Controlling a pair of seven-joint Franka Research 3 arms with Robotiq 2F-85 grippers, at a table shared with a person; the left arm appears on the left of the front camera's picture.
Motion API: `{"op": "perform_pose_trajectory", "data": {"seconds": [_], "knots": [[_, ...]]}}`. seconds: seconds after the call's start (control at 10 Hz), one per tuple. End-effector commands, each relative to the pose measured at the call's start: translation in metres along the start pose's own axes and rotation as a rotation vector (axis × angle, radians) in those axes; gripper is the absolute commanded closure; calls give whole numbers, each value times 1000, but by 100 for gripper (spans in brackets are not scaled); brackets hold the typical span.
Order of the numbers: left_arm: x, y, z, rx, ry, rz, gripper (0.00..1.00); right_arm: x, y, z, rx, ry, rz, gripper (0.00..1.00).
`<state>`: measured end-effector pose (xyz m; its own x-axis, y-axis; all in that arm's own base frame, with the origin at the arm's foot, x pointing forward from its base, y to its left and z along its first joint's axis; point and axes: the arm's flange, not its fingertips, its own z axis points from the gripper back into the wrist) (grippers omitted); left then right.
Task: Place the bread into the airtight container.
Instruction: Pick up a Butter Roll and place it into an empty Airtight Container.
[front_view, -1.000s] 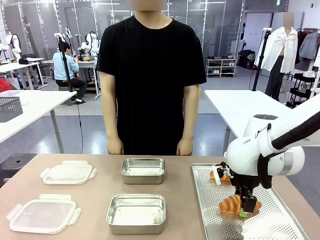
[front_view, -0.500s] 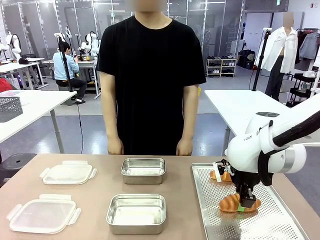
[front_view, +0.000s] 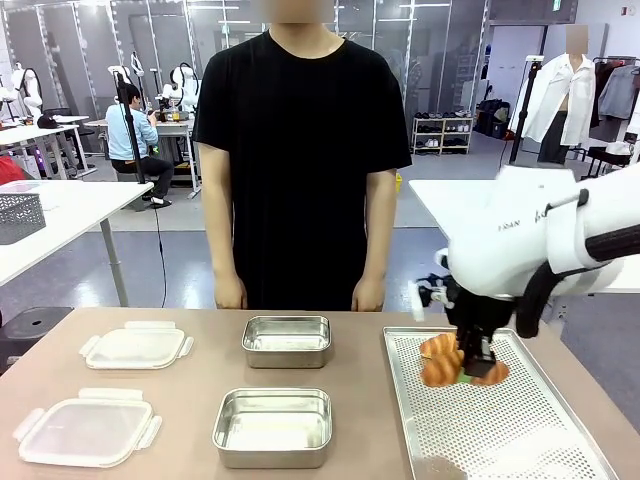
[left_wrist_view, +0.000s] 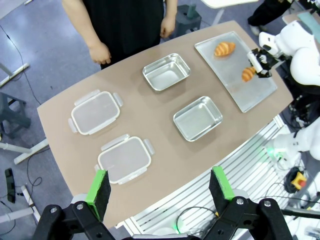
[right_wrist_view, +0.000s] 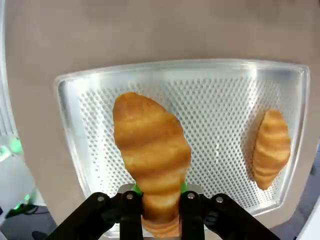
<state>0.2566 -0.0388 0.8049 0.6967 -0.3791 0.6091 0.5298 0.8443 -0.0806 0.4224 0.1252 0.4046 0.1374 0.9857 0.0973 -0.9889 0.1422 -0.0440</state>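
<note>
Squarely within the right end effector (right_wrist_view: 159, 199), one croissant (right_wrist_view: 150, 145).

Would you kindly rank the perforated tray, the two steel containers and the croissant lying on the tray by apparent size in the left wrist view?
1. perforated tray
2. steel container by the person and steel container on the robot's side: they look alike, so unranked
3. croissant lying on the tray

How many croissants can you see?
2. One croissant is held by the right gripper above the tray; the other croissant lies on the tray. None look hidden.
</note>
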Motion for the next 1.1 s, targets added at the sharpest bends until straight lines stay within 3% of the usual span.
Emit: {"op": "perform_pose_trajectory", "data": {"seconds": [0.0,0.3,0.5,1.0], "knots": [[0,-1,1,-1,-1,-2,0,47,12,10,40,-6,-1,100],[0,-1,1,-1,-1,-2,0,120,33,16,44,52,-6,100],[0,-1,1,-1,-1,-2,0,171,48,11,31,36,19,100],[0,-1,1,-1,-1,-2,0,277,63,-33,75,31,47,100]]}}
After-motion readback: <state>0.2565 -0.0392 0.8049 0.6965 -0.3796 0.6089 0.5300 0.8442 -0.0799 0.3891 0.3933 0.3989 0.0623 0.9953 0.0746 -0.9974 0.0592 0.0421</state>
